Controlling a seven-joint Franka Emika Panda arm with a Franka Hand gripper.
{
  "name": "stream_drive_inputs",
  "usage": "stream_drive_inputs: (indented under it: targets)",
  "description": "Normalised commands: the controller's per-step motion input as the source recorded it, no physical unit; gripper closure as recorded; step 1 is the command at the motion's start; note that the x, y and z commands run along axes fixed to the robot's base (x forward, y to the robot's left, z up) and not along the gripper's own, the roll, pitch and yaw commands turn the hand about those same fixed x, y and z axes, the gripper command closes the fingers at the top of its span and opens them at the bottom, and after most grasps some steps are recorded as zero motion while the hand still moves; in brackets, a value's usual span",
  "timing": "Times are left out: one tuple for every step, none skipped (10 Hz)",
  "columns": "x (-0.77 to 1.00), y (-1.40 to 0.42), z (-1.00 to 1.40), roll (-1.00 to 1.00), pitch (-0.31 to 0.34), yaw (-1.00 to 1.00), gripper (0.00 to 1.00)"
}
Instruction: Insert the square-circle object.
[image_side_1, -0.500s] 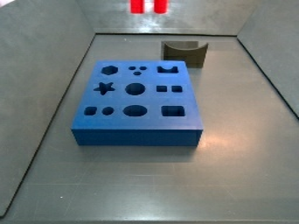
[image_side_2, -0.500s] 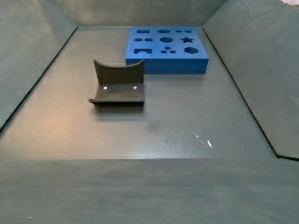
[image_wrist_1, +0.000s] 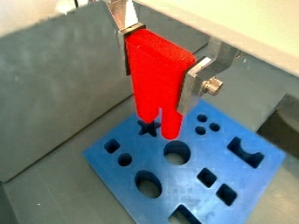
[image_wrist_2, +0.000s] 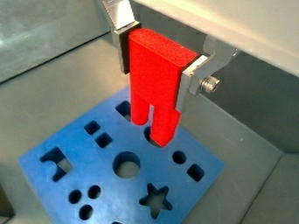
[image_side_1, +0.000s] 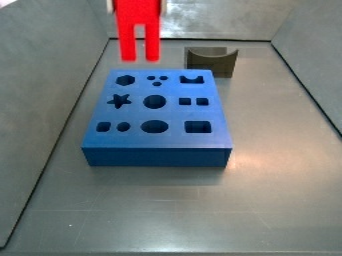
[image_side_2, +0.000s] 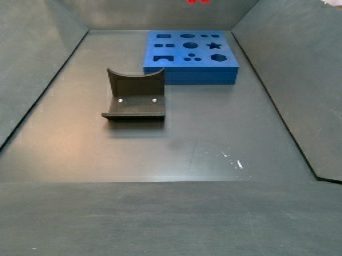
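Grey floor and grey walls are enclosing the workspace, with the blue block (image_side_1: 158, 118) lying flat, its shaped holes facing up. Behind it, the olive block (image_side_1: 211, 61) is resting near the back wall. The gripper (image_wrist_2: 156, 59) is hanging above the blue block, its silver fingers (image_wrist_2: 194, 72) clamping the red square-circle object (image_wrist_2: 156, 80) upright, legs pointing down; in a side view the object (image_side_1: 136, 27) is showing over the block's far left corner, clear of its surface. Judged step: carrying the piece toward its holes. The next move is calling for aligning both legs over the matching square-and-circle pair, then lowering straight.
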Motion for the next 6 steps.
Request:
stream_drive_inputs:
  targets:
    - [-0.26,-0.08,-0.69,-0.02,-0.289,0.0,1.0]
    - [-0.24,-0.17,-0.81,0.01,-0.236,0.0,1.0]
    - [-0.2,-0.06,-0.55,0.0,-0.203,0.0,1.0]
    - [-0.23,-0.08,-0.38,-0.01,-0.077,0.0,1.0]
    - [-0.07,-0.1,-0.19,-0.09,-0.091,0.05,1.0]
    - [0.0,-0.16,-0.19,-0.05,0.004,0.0,1.0]
